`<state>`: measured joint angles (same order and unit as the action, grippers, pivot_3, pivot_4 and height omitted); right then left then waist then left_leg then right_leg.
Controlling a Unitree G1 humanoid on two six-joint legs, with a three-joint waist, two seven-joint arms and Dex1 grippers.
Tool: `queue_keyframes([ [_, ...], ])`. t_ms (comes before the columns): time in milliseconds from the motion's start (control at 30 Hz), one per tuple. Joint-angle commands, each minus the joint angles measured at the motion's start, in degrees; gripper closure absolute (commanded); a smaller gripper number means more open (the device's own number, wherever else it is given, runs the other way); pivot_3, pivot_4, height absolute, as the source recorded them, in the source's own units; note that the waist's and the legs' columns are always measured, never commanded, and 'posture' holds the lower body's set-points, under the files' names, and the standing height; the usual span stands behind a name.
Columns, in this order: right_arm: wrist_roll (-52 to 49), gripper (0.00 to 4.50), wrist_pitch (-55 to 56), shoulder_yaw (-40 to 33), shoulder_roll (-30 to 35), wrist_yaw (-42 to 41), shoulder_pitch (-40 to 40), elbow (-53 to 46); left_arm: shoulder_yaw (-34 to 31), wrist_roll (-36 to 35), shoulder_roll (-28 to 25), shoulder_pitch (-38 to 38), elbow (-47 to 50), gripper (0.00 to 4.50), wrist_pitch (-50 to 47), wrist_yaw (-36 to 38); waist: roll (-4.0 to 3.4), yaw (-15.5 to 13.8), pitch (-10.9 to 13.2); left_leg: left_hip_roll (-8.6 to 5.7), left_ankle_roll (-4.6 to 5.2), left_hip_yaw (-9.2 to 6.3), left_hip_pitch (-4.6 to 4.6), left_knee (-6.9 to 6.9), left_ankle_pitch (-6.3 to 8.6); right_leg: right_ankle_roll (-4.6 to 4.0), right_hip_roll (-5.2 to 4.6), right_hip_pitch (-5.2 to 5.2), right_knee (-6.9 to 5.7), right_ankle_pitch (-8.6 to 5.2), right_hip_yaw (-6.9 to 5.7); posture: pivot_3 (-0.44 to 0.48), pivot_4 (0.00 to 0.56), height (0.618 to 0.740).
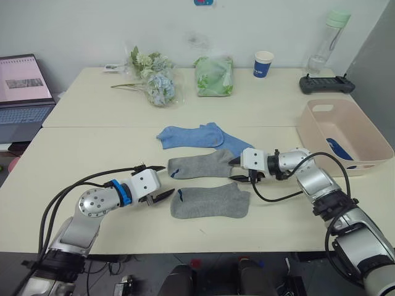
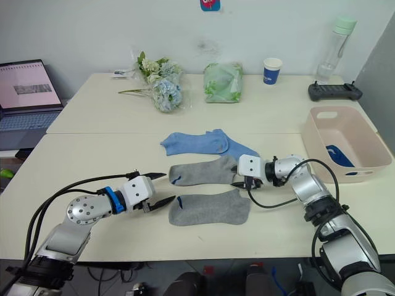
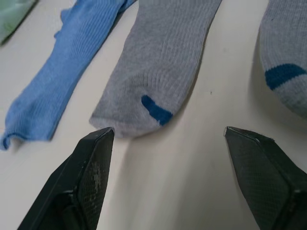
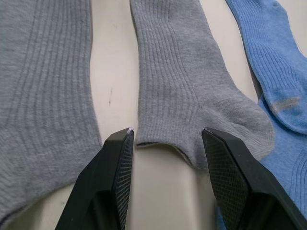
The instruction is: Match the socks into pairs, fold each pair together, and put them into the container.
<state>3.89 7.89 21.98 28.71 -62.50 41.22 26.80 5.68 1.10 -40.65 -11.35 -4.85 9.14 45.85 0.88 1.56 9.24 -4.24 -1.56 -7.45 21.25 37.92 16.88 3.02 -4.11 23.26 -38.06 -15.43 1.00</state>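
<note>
Two grey socks lie side by side at the table's middle, the farther grey sock (image 1: 200,164) and the nearer grey sock (image 1: 210,201). Behind them, two light blue socks (image 1: 191,135) overlap. My left gripper (image 1: 165,180) is open at the toe ends of the grey socks, its fingers (image 3: 91,163) just short of the farther sock's toe (image 3: 158,72). My right gripper (image 1: 236,171) is open at that sock's cuff (image 4: 182,96), fingertips (image 4: 230,163) straddling it low over the table. The pink container (image 1: 370,132) stands at the right, with something blue (image 1: 338,148) inside.
On the far table are a bunch of flowers (image 1: 154,80), a green bag (image 1: 215,75), a blue paper cup (image 1: 263,63), a clear bottle (image 1: 327,40) and a black controller (image 1: 327,83). A laptop (image 1: 21,92) sits at the far left.
</note>
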Motion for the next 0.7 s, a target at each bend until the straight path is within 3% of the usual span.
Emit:
queue_keyframes([
  [33, 1.31, 2.09, 3.17, 0.32, -0.19, -1.27, 1.85, 1.44, 1.88, 2.02, 1.06, -1.77, -3.62, 0.69, 2.81, 0.05, -0.01, -0.1, -0.01, -0.01, 0.0, -0.01, 0.0, 0.02, 0.0, 0.0, 0.0, -0.01, -0.01, 0.0, -0.02, 0.0, 0.15, 0.74],
  [167, 2.21, 2.09, 5.23, 0.77, -0.21, -3.0, 2.52, 2.72, 3.03, 2.47, 1.49, -3.25, -6.59, 0.69, 4.85, 0.91, -0.05, -0.16, -0.04, -0.04, 0.0, -0.03, -0.01, 0.03, 0.0, 0.01, 0.0, -0.04, -0.01, 0.0, -0.03, 0.0, 0.15, 0.74],
  [200, 2.75, 2.09, 5.84, 0.84, -0.34, -2.59, 2.78, 3.0, 3.18, 2.53, 1.56, -3.61, -7.3, 0.86, 5.25, 1.13, -0.08, -0.15, -0.05, -0.04, 0.0, -0.03, -0.02, 0.03, 0.0, 0.01, 0.0, -0.04, -0.01, 0.0, -0.04, 0.0, 0.15, 0.74],
  [233, 3.16, 2.09, 6.28, 0.83, -0.48, -2.23, 2.96, 3.23, 3.23, 2.58, 1.63, -3.85, -7.81, 1.07, 5.58, 1.27, -0.11, -0.15, -0.07, -0.04, 0.0, -0.03, -0.03, 0.03, 0.0, 0.01, 0.0, -0.05, -0.01, 0.0, -0.03, 0.0, 0.15, 0.74],
  [333, 4.44, 2.69, 7.44, 0.7, -1.0, -0.58, 3.56, 5.25, 3.38, 1.98, 2.29, -4.86, -8.86, 1.87, 5.72, 1.97, -0.14, -0.08, -0.09, -0.04, 0.0, -0.02, -0.06, 0.03, 0.0, 0.01, 0.01, -0.06, -0.05, 0.0, -0.02, 0.0, 0.15, 0.74],
  [500, 3.81, 4.44, 7.27, -0.31, -0.44, -1.49, 3.84, 5.4, 3.43, 1.77, 2.57, -5.55, -9.27, 3.56, 5.55, 3.0, -0.14, 0.01, -0.09, -0.03, 0.0, -0.02, -0.07, 0.04, 0.0, 0.01, 0.04, -0.06, -0.06, 0.0, -0.01, 0.0, 0.15, 0.74],
  [600, 2.47, 4.5, 6.14, -1.25, -0.44, -2.2, 4.17, 5.22, 3.34, 1.58, 2.72, -6.21, -9.85, 4.48, 5.53, 3.39, -0.13, 0.11, -0.09, -0.01, 0.0, -0.03, -0.07, 0.03, 0.0, 0.01, 0.04, -0.05, -0.07, 0.0, -0.01, 0.0, 0.15, 0.74],
  [700, 0.92, 4.5, 4.17, -2.44, -0.6, -3.31, 4.26, 3.81, 2.91, 1.03, 2.88, -6.99, -10.22, 4.48, 5.54, 3.6, -0.13, 0.11, -0.09, -0.01, 0.0, -0.03, -0.06, 0.03, 0.0, 0.01, 0.04, -0.04, -0.07, 0.0, -0.01, 0.0, 0.15, 0.74],
])
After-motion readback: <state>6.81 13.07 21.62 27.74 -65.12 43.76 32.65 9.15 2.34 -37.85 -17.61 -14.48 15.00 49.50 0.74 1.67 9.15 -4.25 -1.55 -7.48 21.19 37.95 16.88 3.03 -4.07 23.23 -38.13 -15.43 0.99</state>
